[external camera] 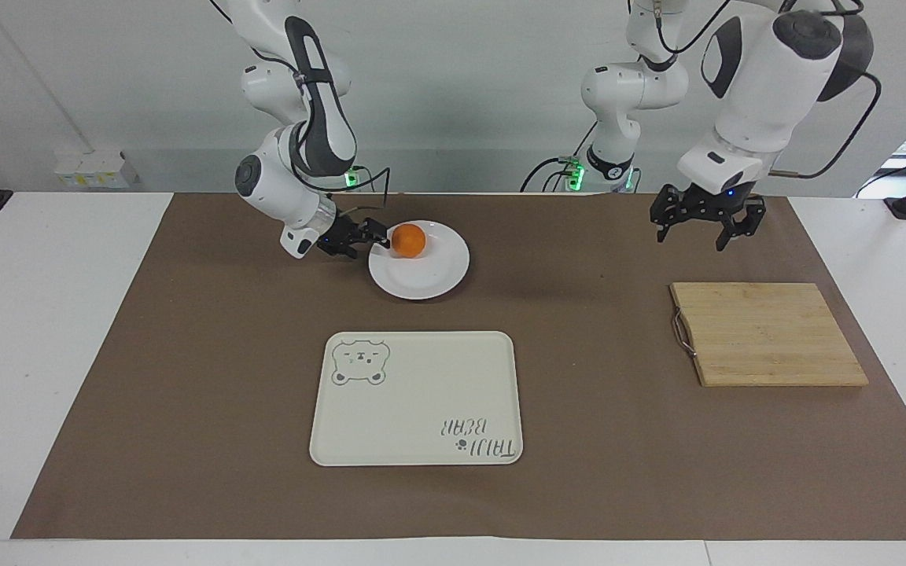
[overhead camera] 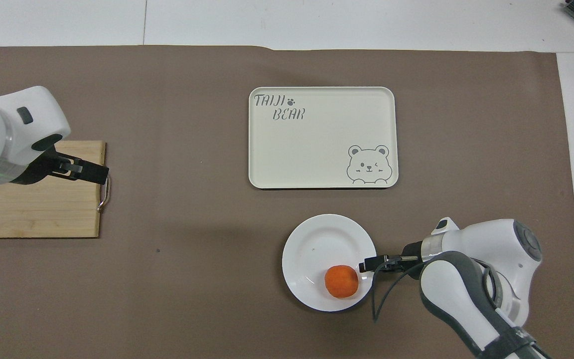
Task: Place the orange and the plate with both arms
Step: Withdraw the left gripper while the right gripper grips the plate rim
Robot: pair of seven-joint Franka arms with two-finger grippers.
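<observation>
The orange [external camera: 408, 240] [overhead camera: 341, 281] lies on the white plate [external camera: 429, 277] [overhead camera: 317, 244], on the part of it nearer the robots. My right gripper [external camera: 372, 237] [overhead camera: 365, 264] is low at the plate's rim on the right arm's side. It is open, and its fingertips are just short of the orange; I cannot tell whether they touch it. My left gripper [external camera: 698, 228] [overhead camera: 98, 174] hangs open and empty in the air, over the edge of the wooden cutting board toward the left arm's end of the table.
A cream tray [external camera: 414, 401] [overhead camera: 322, 144] with a bear drawing lies farther from the robots than the plate. The cutting board [external camera: 767, 334] [overhead camera: 33, 209] has a metal handle on its inner edge. A brown mat [external camera: 185, 393] covers the table.
</observation>
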